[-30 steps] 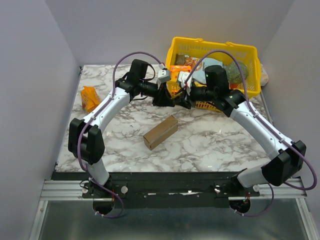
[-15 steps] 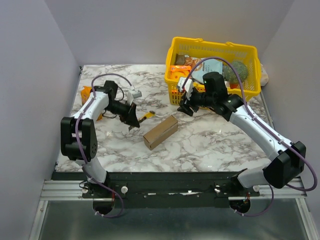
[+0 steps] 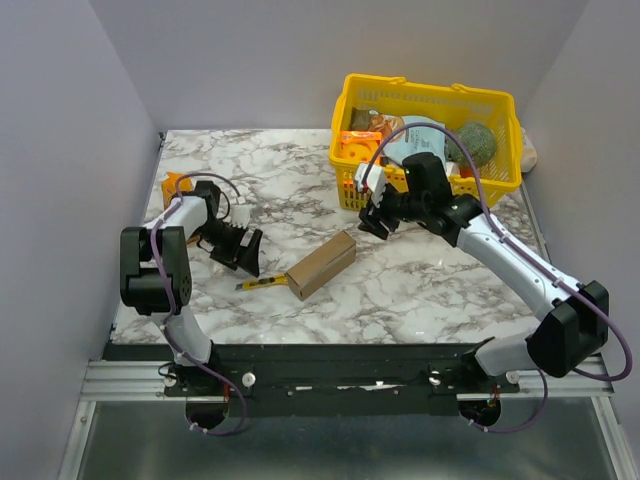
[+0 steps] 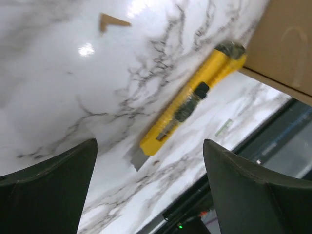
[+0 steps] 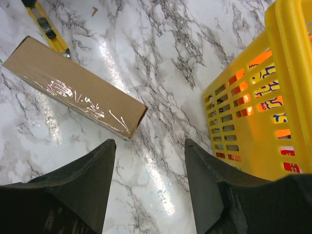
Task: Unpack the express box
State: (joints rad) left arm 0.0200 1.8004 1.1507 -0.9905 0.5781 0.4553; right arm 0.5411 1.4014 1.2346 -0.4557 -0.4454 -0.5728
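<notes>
Top external view is showing the express box [image 3: 321, 264] lying flat mid-table on the marble table [image 3: 420, 290], with a yellow utility knife [image 3: 262, 284] lying just beside its near-left end. The left gripper [image 3: 241, 251] and the right gripper [image 3: 375, 216] are both hanging spread wide and empty. Judging by its glossy taped top, the carton is looking light, stiff and slick, so pinching across its narrow width on the bare cardboard sides seems safest.

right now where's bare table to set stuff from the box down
Free: far strip between the orange packet and yellow basket; near-right marble between the express box and right arm. Crowded around the knife, between left fingers and box.
</notes>
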